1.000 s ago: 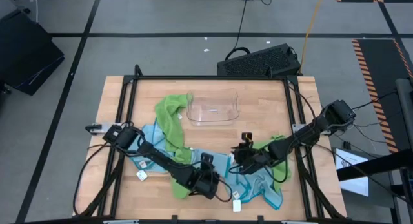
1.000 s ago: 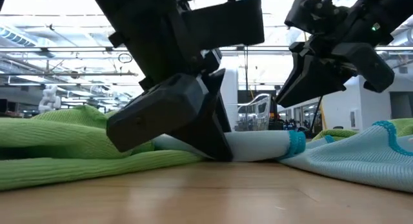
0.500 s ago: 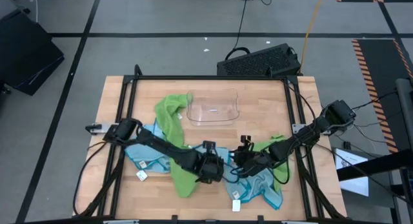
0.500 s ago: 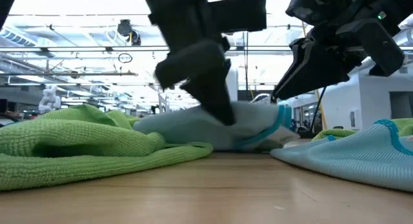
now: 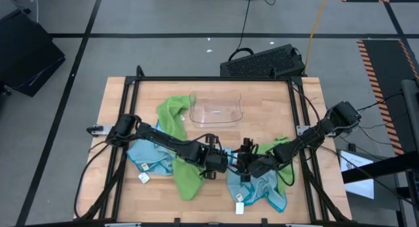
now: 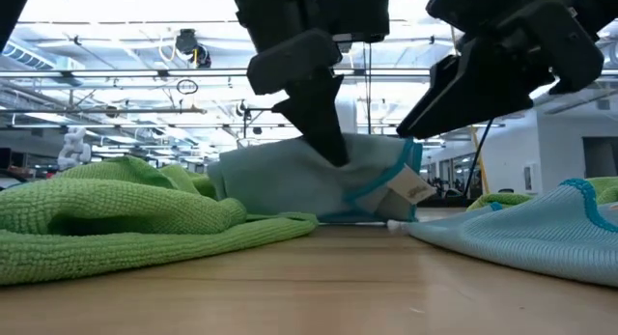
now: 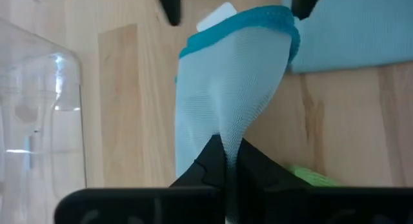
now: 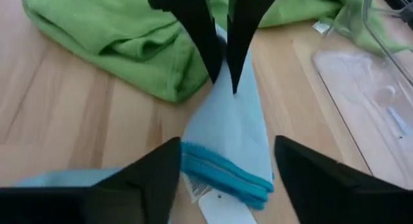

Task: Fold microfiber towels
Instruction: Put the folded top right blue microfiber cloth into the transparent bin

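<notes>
Blue towel pinched up off the bench

My left jaws (image 6: pixel 323 132) clamped the light blue towel (image 6: pixel 319 185); my right jaws (image 8: pixel 222 169) stood wide, straddling its teal hem.

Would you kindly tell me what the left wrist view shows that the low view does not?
Only the left wrist view shows the clear plastic tray on the wooden table. Only the low view shows the room behind. Both show the left gripper pinching the light blue microfiber towel, and its white tag.
</notes>
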{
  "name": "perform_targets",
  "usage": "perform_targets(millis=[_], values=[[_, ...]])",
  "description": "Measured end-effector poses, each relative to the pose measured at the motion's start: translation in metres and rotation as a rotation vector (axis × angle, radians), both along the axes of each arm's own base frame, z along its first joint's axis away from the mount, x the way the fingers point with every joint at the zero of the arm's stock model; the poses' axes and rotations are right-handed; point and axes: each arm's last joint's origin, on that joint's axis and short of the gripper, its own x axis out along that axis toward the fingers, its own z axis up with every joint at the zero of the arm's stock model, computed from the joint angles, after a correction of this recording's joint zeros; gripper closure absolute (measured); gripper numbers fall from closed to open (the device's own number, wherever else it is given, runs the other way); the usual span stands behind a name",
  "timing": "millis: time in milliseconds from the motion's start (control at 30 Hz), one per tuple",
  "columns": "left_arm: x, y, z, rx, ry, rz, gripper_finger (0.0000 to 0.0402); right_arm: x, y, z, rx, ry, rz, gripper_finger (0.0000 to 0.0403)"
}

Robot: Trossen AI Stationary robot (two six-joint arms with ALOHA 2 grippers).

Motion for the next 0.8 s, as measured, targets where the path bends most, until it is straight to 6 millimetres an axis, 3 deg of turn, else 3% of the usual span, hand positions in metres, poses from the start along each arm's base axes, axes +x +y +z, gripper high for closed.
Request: perform_targets(millis=[200, 433, 800], values=[[-0.001, 0.001, 0.006, -0.009, -0.010, -0.002, 0.0391, -0.008, -0.005, -0.013, 0.047, -0.119, 0.011, 0.0109], [-0.008, 0.012, 0.019, 0.001, 0.005, 0.059, 0.0388, -0.016, -0.007, -0.015, 0.044, -0.271, 0.063, 0.0110], [-0.003, 0.016, 0.038, -0.008, -0.126, 0.065, 0.0384, -0.011, -0.019, -0.009, -0.005, -0.359, -0.111, 0.0120]])
